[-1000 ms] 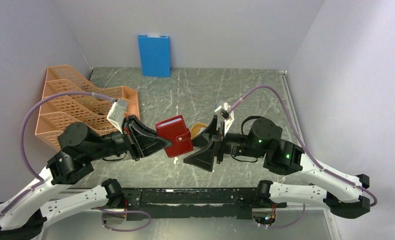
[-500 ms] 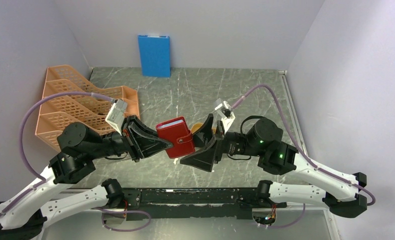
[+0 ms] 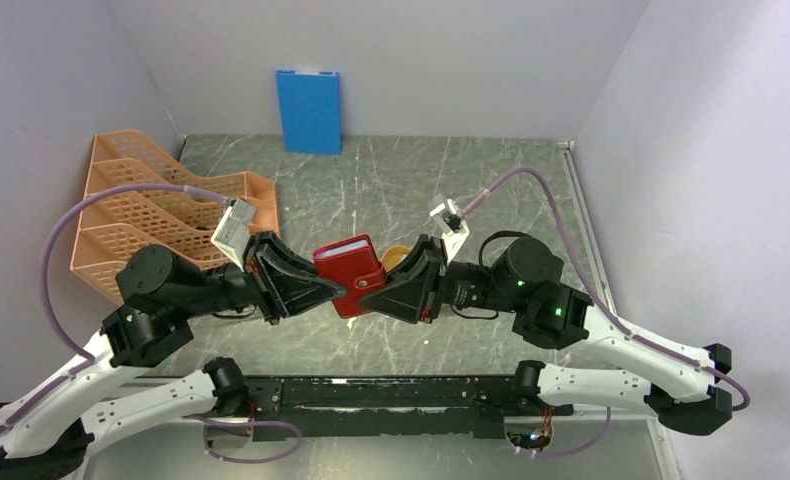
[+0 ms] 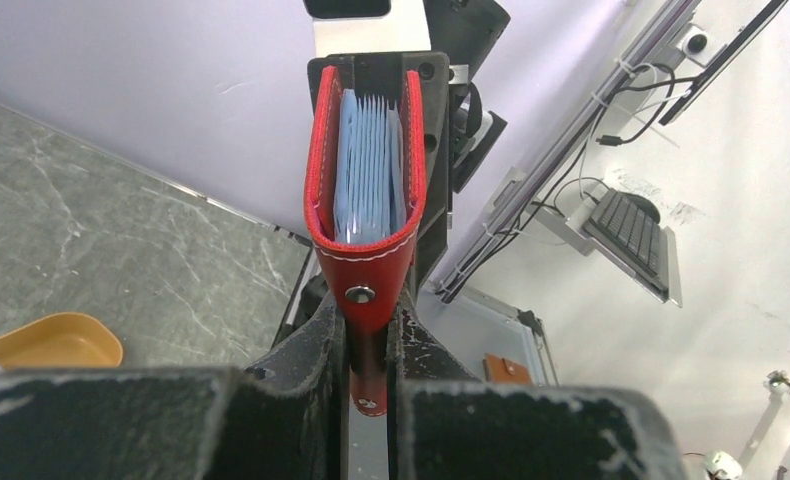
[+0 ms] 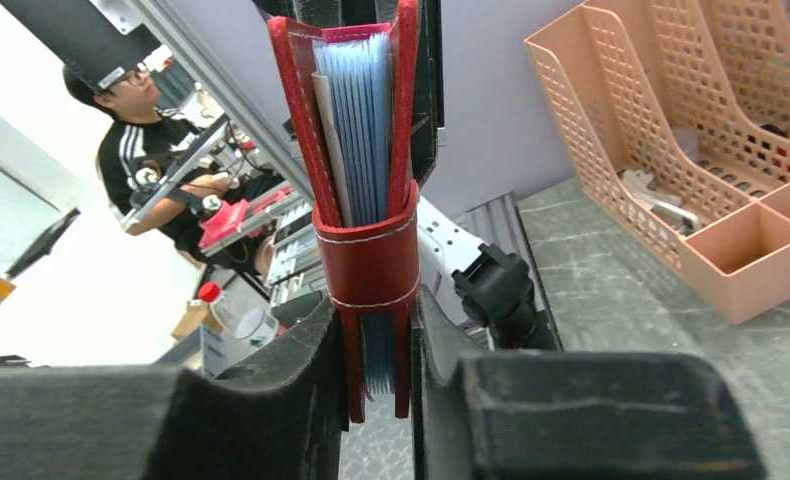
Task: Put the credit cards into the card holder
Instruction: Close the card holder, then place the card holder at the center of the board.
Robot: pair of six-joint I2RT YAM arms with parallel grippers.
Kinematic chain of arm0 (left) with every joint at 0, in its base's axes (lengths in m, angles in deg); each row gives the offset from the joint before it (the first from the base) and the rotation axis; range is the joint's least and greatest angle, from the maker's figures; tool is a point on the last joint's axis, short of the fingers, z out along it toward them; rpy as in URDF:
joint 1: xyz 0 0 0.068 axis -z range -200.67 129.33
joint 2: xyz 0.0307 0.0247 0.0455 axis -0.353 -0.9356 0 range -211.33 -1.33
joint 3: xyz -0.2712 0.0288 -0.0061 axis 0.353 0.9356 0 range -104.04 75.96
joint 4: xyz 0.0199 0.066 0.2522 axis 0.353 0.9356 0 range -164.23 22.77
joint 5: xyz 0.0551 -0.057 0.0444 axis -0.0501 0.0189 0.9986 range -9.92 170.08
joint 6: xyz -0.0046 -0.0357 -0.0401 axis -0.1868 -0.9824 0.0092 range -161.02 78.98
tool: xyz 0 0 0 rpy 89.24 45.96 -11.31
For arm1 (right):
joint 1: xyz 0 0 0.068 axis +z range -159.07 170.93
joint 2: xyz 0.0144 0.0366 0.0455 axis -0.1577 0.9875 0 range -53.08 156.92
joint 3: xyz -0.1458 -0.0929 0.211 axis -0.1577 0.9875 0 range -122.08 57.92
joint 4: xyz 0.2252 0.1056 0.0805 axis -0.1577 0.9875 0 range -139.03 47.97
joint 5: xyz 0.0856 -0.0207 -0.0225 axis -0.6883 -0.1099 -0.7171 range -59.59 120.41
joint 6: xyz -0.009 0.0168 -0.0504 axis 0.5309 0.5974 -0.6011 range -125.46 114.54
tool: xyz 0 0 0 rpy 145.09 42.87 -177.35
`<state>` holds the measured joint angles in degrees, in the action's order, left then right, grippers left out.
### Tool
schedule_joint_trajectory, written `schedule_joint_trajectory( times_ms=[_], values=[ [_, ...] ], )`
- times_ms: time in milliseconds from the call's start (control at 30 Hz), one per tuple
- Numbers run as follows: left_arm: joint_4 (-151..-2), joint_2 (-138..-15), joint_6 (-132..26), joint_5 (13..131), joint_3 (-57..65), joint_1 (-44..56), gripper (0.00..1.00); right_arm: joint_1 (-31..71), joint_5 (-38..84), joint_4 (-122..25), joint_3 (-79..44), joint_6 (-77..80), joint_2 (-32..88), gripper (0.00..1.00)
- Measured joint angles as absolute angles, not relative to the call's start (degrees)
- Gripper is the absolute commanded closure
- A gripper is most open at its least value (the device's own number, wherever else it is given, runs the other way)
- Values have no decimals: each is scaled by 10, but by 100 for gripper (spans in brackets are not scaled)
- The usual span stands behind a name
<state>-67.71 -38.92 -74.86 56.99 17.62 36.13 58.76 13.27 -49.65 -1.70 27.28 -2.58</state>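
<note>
The dark-red card holder (image 3: 349, 268) hangs closed above the middle of the table, held from both sides. My left gripper (image 3: 331, 291) is shut on its spine edge (image 4: 368, 300); the left wrist view shows the spine pinched between the fingers at the left gripper (image 4: 369, 372). My right gripper (image 3: 373, 298) is shut on the opposite edge, its jaws pressed on both covers at the right gripper (image 5: 376, 385). Pale blue credit cards (image 4: 367, 170) sit stacked inside between the covers. Their edges (image 5: 361, 130) also show in the right wrist view.
An orange mesh file rack (image 3: 161, 215) stands at the left, also seen in the right wrist view (image 5: 671, 150). A blue upright board (image 3: 308, 110) leans on the back wall. A yellow-orange tray (image 3: 399, 257) lies under the right gripper, behind the card holder.
My right gripper moved left to the card holder and its jaws closed from wide open onto it. The left gripper kept its hold and barely moved.
</note>
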Motion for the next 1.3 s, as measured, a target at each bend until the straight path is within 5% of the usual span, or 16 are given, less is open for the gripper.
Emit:
schedule_joint_trajectory(
  times_ms=[200, 333, 500, 867, 967, 1100, 1300],
  values=[
    [-693, -386, -758, 569, 184, 361, 43, 589, 138, -508, -13, 280, -26, 100],
    [-720, -375, -771, 564, 212, 362, 34, 589, 164, -518, 7, 289, -28, 100],
    [-738, -367, -781, 566, 236, 361, 42, 589, 180, -517, 13, 292, -26, 100],
    [-744, -365, -784, 595, 244, 359, 94, 597, 184, -517, 4, 292, -22, 100],
    [-744, -365, -784, 596, 244, 359, 95, 597, 184, -517, 4, 291, -22, 99],
    [-730, -363, -783, 608, 243, 359, 95, 597, 185, -511, 4, 291, -22, 46],
    [-639, -346, -765, 669, 236, 362, 95, 593, 206, -419, -10, 266, -44, 36]
  ],
)
